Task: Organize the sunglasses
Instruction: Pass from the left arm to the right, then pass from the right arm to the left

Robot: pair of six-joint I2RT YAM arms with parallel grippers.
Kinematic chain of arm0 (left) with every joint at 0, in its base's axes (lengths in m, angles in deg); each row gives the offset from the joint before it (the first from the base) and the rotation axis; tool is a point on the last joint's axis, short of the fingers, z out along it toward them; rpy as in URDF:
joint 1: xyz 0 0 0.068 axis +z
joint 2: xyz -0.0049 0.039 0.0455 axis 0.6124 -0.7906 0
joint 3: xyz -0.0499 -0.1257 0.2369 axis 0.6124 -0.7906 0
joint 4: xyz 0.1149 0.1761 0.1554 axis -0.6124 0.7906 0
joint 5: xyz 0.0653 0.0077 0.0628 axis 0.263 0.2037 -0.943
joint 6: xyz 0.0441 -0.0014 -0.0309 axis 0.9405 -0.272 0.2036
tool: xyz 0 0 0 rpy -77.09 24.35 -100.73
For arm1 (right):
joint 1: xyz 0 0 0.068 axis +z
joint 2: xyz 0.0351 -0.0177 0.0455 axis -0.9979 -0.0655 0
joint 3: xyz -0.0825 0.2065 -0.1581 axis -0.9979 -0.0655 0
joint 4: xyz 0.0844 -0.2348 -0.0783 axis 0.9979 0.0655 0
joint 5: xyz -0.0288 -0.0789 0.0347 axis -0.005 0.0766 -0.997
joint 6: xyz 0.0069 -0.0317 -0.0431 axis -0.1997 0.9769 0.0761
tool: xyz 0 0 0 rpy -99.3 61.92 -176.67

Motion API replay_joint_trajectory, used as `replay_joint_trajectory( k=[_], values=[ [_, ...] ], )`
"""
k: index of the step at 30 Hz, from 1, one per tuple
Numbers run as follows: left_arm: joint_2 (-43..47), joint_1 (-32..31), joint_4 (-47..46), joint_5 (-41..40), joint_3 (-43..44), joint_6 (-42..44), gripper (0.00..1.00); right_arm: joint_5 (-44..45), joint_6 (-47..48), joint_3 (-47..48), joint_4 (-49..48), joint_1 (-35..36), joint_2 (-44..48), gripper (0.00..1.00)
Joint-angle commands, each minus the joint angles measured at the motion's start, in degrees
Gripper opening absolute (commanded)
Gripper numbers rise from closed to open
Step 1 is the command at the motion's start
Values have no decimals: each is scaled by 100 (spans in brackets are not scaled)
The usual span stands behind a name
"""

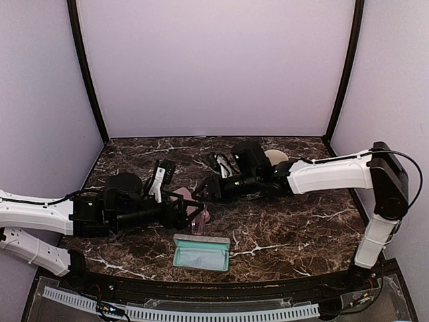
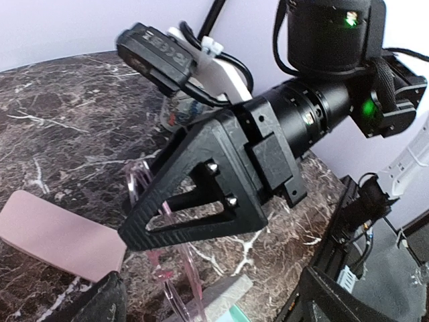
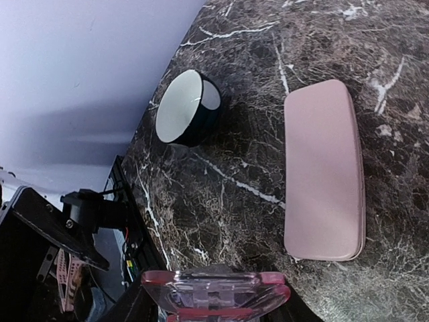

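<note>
From above, the left gripper (image 1: pixel 182 213) and right gripper (image 1: pixel 204 193) meet at the middle of the marble surface (image 1: pixel 301 228). Their dark bodies cover most of the red-pink sunglasses (image 1: pixel 200 216), so only a pink edge shows, just beside a pink case (image 1: pixel 179 194). Nearer the arm bases lies a grey case (image 1: pixel 202 251) with light blue cloth showing in it.

At the left wrist, its own fingers (image 2: pixel 100 302) stand wide apart in the bottom corners, released, with the translucent frame (image 2: pixel 173 295) between them. One triangular finger of the right gripper lies against that frame; the other is hidden behind it.

At the right wrist, the sunglasses (image 3: pixel 216 293) sit grasped at the bottom edge, partly cut off, and the fingers themselves hardly show. Beyond lie the pink case (image 3: pixel 325 171) and a dark cup (image 3: pixel 186 107) with a white inside.
</note>
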Motion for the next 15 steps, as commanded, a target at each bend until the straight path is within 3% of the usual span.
replay_joint_trajectory(
  k=[1, 9, 15],
  values=[
    [218, 233, -25, 1447, -12, 54, 91, -781, 1240, 481, 778, -29, 313, 30],
    [591, 675, -124, 3081, -242, 98, 88, -1728, 2009, 875, 1481, -38, 524, 29],
    [644, 753, -651, 3476, -711, -257, 80, -2458, 2130, 929, 1393, -38, 637, 29]
  ],
)
